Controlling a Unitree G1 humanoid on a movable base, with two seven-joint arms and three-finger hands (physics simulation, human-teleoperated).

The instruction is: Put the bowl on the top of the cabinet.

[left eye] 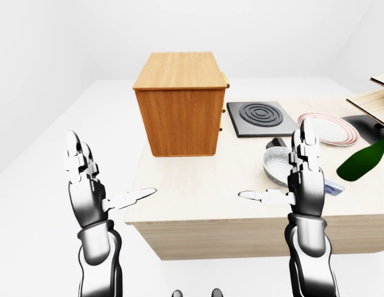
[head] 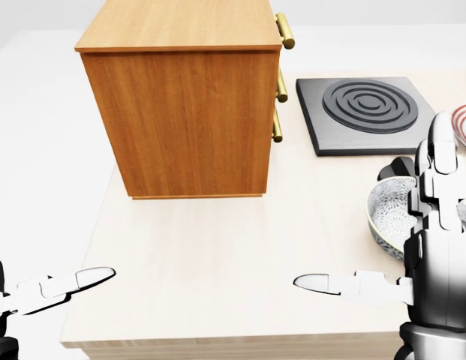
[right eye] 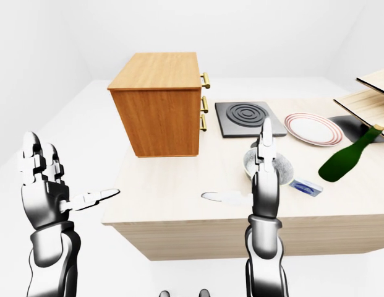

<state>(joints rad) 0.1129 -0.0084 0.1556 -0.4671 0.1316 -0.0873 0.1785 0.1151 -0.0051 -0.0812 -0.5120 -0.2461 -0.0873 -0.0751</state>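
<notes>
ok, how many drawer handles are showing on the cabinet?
3, all brass, stacked on the cabinet side facing the hob: top handle, middle handle, bottom handle. Its other faces show none; hidden faces cannot be checked.

Bright even simulator light, sharp throughout, no blur or glare. Soft faint shadows under cabinet (head: 189, 112), beyond the fingers (head: 437, 161); white washed-out background.
</notes>
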